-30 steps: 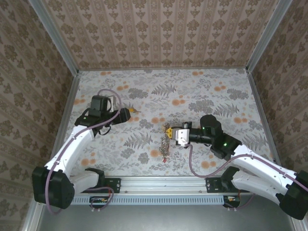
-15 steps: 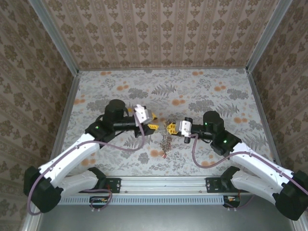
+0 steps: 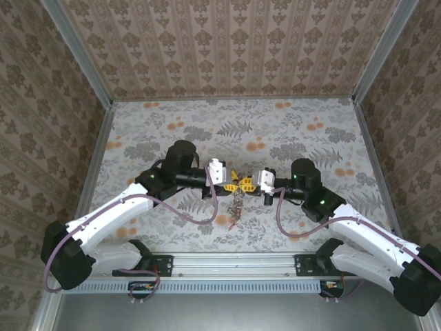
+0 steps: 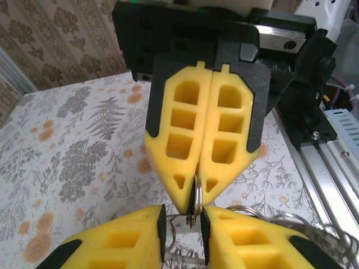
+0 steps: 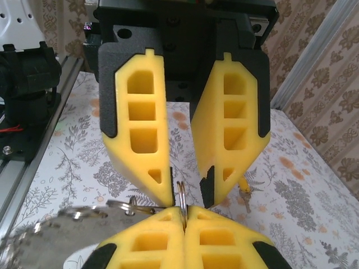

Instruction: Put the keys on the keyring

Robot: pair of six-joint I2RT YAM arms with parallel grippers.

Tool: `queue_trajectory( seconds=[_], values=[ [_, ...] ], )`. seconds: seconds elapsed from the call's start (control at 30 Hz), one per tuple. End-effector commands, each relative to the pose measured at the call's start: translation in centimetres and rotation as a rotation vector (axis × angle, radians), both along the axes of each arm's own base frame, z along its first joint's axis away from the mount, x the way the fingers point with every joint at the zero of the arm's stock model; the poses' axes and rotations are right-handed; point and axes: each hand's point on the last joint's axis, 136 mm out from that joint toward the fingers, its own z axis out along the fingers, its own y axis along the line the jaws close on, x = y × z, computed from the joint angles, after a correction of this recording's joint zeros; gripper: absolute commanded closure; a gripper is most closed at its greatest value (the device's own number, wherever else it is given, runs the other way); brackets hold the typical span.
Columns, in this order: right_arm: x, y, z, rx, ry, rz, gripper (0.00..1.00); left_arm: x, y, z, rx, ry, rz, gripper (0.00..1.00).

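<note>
While the right claw (image 5: 184, 219), tips pressed together, pinches a small silver ring (image 5: 181, 193) edge-on, the narrowly spread left claw (image 4: 183, 221) faces it tip to tip, jaws flanking that ring; the keyring (image 3: 236, 201) and keys (image 3: 235, 215) trail from there toward the desk's (image 3: 310, 124) near edge.

Left arm (image 3: 114, 210): stretched up from its base and bent inward, forearm pointing right.
Right arm (image 3: 358, 231): stretched up from its base and bent inward, forearm pointing left.
Left end effector (image 3: 233, 184): held level, tip to tip with the right one; its yellow fingers (image 5: 140, 129) stand slightly apart with a narrow gap at the tips.
Right end effector (image 3: 242, 185): held level, facing the left one; its yellow fingers (image 4: 190, 129) are pressed together, pinching the edge of the keyring (image 4: 194, 203).
</note>
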Motion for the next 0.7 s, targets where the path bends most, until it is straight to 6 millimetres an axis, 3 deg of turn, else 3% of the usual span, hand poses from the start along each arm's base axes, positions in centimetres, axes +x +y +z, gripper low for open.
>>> queue_trajectory(
  seconds=[0.0,0.1,0.27,0.4,0.53,0.67],
  values=[
    [0.0,0.1,3.1,0.073,-0.084,-0.004,1.00,-1.2,-0.4,1.8,-0.029,-0.046,-0.060,0.72],
    [-0.1,0.1,3.4,0.082,-0.087,0.002,1.00,-1.3,-0.4,1.9,-0.027,-0.033,-0.052,0.75],
    [-0.5,0.1,4.0,0.102,-0.089,0.017,1.00,-1.1,-0.7,1.5,-0.002,-0.035,-0.053,0.99],
    [-0.5,0.0,3.6,0.092,-0.076,0.009,1.00,-0.8,-0.7,1.3,0.034,-0.051,-0.037,1.00],
    [-0.4,-0.6,1.2,-0.024,-0.036,-0.016,0.73,0.8,-0.1,0.7,0.107,-0.069,0.069,1.00],
    [0.5,-1.9,-1.0,-0.141,-0.034,-0.093,0.66,2.1,0.7,0.0,0.204,-0.071,0.157,1.00]
  ],
)
